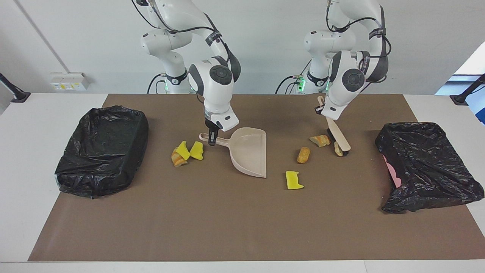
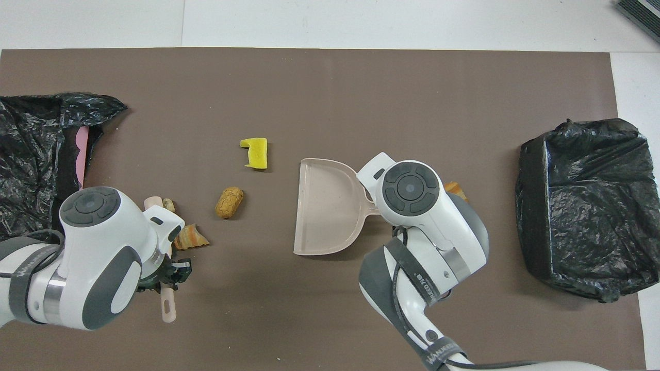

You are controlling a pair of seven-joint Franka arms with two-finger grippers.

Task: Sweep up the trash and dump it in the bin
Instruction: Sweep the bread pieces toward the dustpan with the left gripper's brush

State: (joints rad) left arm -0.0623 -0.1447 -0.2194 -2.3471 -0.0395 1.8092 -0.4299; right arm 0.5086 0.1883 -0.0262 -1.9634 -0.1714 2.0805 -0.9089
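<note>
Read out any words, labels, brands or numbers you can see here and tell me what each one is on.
"WANUEED": roughly how the white lettering on the black strap around the right arm reads; the letters are unclear.
Black strap on the left arm: white lettering, too foreshortened to read.
Wall socket plate: small yellow stickers, too small to read.

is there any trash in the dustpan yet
No, the dustpan is bare inside, and the scraps lie on the mat around it.

Hidden overhead beneath the right arm's wrist: both yellow scraps [image 1: 190, 150] beside the dustpan handle [image 1: 219, 141]. Cut off at the frame edge: the bag-lined bin [image 2: 31, 154]. Covered by the left wrist: most of the brush [image 2: 167, 304].
</note>
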